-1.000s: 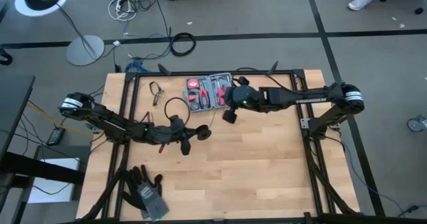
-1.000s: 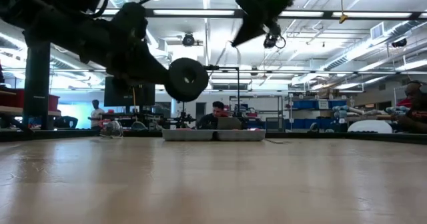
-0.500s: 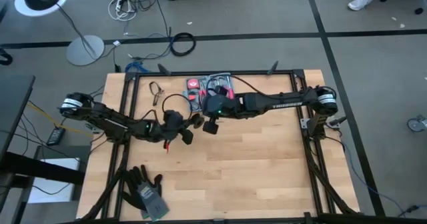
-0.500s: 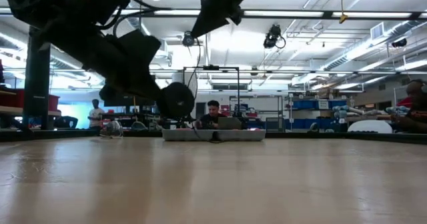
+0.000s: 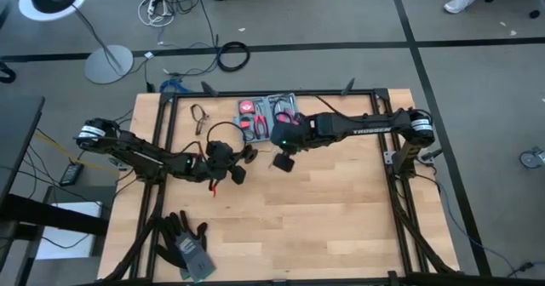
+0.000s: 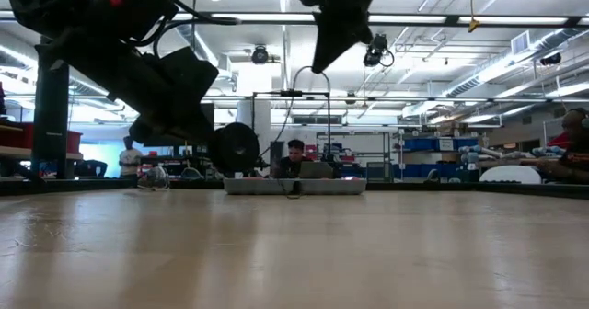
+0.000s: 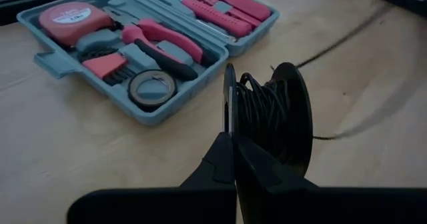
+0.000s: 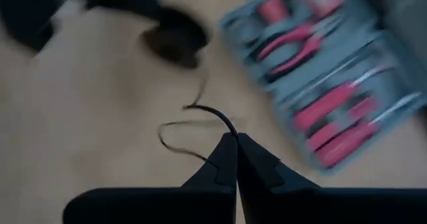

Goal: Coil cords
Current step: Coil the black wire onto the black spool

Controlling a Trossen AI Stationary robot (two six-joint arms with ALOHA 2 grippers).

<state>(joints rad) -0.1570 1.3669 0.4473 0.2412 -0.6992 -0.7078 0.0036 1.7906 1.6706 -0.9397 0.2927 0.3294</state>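
A thin black cord (image 8: 200,111) runs across the wooden table (image 5: 324,218), its far end wound onto a small round black spool-like disc (image 7: 277,121). Seen from above, the disc (image 5: 248,156) sits slightly toward ten o'clock of the table's centre. In the table-height view the disc (image 6: 236,147) hangs clear above the tabletop.

The left gripper (image 7: 230,141) holds this disc: its two dark fingers are pressed together on one thin rim of the spool, with the wound wire just beside them. From above, the left gripper (image 5: 232,168) reaches in from the nine o'clock edge.

The right gripper (image 8: 235,144) has its fingers pinched tight on the cord, which curves away from the fingertips in a loose loop over the wood. From above, the right gripper (image 5: 283,160) sits just at three o'clock of the disc, its arm coming from the two o'clock corner.

Behind both, toward twelve o'clock, an open grey tool kit (image 5: 266,117) lies flat with red-handled tools inside. Black gloves (image 5: 185,239) lie near the seven o'clock corner.
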